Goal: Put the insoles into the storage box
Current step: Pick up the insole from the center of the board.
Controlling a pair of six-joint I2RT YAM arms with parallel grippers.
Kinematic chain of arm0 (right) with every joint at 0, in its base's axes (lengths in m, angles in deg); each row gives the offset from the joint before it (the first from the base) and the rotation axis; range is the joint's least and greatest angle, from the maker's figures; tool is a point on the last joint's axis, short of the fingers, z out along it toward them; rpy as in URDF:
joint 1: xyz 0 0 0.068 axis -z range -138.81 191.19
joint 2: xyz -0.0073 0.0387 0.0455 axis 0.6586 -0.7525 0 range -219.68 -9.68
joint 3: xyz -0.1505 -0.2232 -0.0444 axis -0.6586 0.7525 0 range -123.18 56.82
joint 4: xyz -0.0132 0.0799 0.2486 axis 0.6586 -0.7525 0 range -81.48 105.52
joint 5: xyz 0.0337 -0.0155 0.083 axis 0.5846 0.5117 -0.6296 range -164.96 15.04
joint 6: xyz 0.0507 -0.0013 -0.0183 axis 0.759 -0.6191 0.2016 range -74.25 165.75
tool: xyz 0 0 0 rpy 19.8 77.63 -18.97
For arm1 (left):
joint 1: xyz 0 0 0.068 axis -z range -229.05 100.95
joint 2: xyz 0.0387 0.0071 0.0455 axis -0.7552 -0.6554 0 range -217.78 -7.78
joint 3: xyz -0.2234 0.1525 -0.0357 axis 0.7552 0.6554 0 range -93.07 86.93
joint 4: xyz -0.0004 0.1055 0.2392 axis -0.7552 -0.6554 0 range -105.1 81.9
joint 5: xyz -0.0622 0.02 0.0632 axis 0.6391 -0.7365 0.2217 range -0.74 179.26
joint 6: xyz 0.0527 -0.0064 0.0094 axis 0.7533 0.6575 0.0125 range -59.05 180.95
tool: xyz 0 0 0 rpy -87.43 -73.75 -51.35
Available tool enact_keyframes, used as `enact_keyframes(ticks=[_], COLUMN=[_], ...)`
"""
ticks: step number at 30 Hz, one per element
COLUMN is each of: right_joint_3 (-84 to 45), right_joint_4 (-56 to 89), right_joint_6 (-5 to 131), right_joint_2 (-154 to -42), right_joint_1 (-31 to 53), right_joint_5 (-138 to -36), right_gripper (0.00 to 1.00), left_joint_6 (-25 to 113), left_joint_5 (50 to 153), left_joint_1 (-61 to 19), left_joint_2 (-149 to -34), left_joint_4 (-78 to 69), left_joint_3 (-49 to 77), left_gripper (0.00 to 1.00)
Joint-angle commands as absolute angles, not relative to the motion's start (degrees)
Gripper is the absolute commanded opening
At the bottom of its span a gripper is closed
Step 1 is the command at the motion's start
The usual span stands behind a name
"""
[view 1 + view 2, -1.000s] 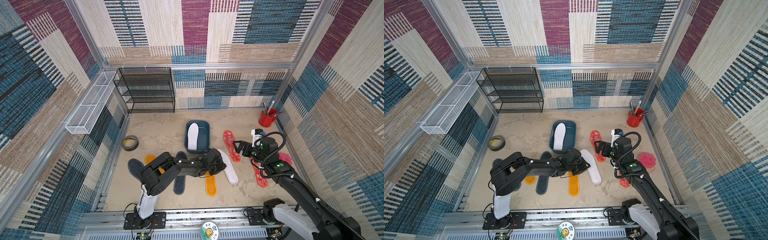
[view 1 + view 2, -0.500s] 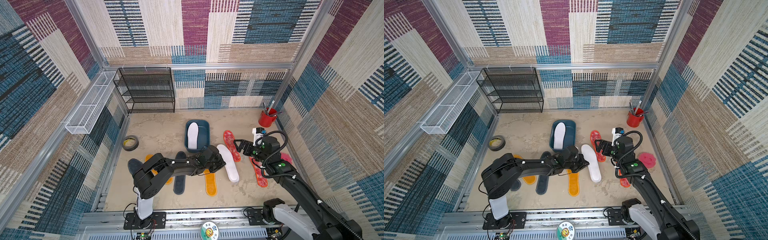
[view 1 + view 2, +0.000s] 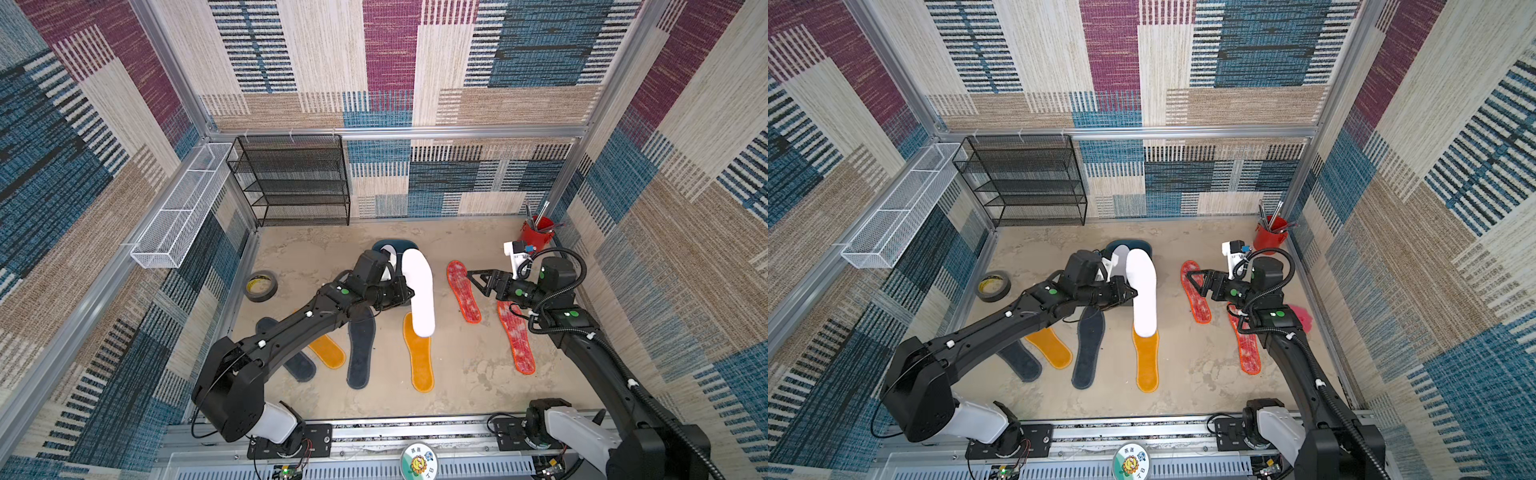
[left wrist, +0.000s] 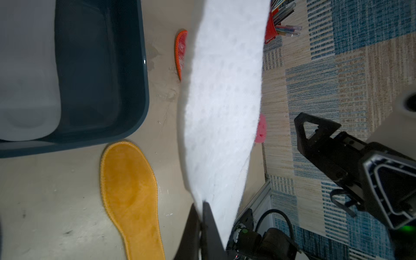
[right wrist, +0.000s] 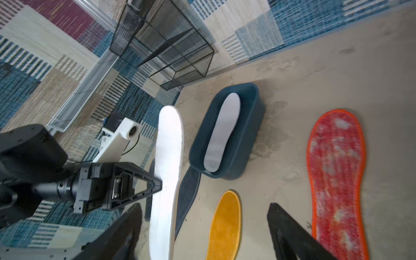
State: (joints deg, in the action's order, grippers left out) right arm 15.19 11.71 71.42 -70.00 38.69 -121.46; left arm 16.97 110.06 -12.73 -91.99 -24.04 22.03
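My left gripper [image 3: 409, 294] is shut on the long edge of a white insole [image 3: 419, 291], which hangs above the floor beside the teal storage box [image 3: 399, 242]. In the left wrist view the pinched white insole [image 4: 222, 112] rises from my left gripper [image 4: 202, 204], with the storage box [image 4: 139, 90] to one side. Another white insole [image 5: 222, 130] lies inside the storage box [image 5: 254, 126]. Two red mottled insoles [image 3: 463, 291] [image 3: 515, 336], two orange ones [image 3: 419, 357] [image 3: 328, 351] and two dark grey ones [image 3: 360, 349] [image 3: 297, 363] lie on the floor. My right gripper [image 3: 478, 282] stands open above the farther red insole, holding nothing.
A tape roll [image 3: 260, 285] lies at the left wall. A red tool cup [image 3: 537, 237] stands in the back right corner. A black wire rack [image 3: 295, 183] lines the back wall and a white mesh basket [image 3: 178, 208] hangs on the left wall. A pink round object [image 3: 1302, 318] sits behind my right arm.
My left gripper closed on the white insole and lifted it off the floor toward the storage box. My right gripper's jaws narrowed slightly; that arm barely moved.
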Motion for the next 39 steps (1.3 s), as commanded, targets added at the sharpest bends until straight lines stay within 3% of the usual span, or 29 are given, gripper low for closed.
enact_keyframes(ticks=[1,6,9,17,27,34,39], right_joint_3=[16.36,13.64,13.63,13.58,11.94,12.31,11.74], right_joint_4=[19.07,21.85,25.48,30.57,36.44,39.77,40.95], right_joint_6=[74.5,76.25,78.95,81.57,85.45,87.64,88.28], right_joint_2=[-71.45,-76.04,-78.67,-83.47,-90.16,-93.17,-94.82], right_joint_1=[37.81,26.46,23.71,19.74,15.5,13.13,11.94], right_joint_5=[-129.01,-123.72,-122.11,-120.51,-118.59,-117.27,-117.31], right_gripper=[0.79,0.79,0.78,0.73,0.55,0.52,0.43], left_joint_6=[27.1,29.61,29.29,28.46,27.41,26.17,25.0], left_joint_5=[116.32,120.2,122.88,125.99,126.72,127.14,127.85], left_joint_1=[-15.74,-19.03,-21.01,-23.16,-24.52,-25.23,-25.71], left_joint_2=[-91.46,-91.55,-90.72,-89.26,-88.75,-88.11,-87.86], left_joint_4=[-32.53,-33.52,-31.65,-29.03,-26.95,-25.03,-23.06], left_joint_3=[21.36,21.35,22.61,24.68,25.92,27.05,28.45], left_gripper=[0.0,0.0,0.0,0.0,0.0,0.0,0.0])
